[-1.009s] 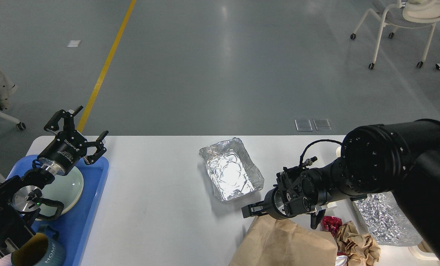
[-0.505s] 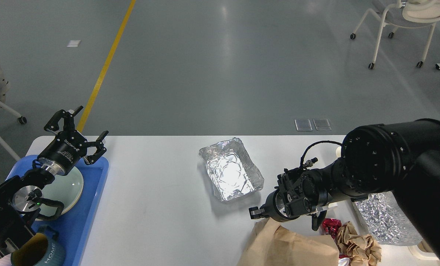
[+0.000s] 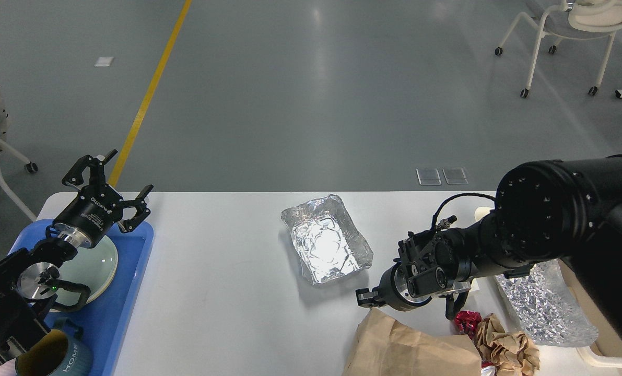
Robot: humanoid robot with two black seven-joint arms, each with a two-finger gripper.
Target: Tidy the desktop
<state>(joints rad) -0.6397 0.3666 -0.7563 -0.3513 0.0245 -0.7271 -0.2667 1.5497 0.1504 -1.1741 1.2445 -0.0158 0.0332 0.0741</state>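
The desktop (image 3: 227, 271) is the wide white-grey tabletop. My right gripper (image 3: 367, 298) is low over its front right part, its dark fingers open at the top corner of a brown paper bag (image 3: 410, 347), which lies at the front edge. An empty foil tray (image 3: 325, 239) sits mid-table, just left of and behind that gripper. My left gripper (image 3: 109, 180) is open and empty, raised over the back left corner above a blue tray (image 3: 130, 292).
The blue tray holds a pale green plate (image 3: 99, 261) and a teal mug (image 3: 60, 357). Crumpled brown paper (image 3: 506, 347), a red wrapper (image 3: 467, 319) and a crumpled foil sheet (image 3: 543, 308) lie at the front right, by a cream bin edge (image 3: 600, 357). A chair (image 3: 566, 31) stands far right.
My right gripper has drawn back to the right, and the brown paper bag's top corner has moved right with it. The left arm has not moved.
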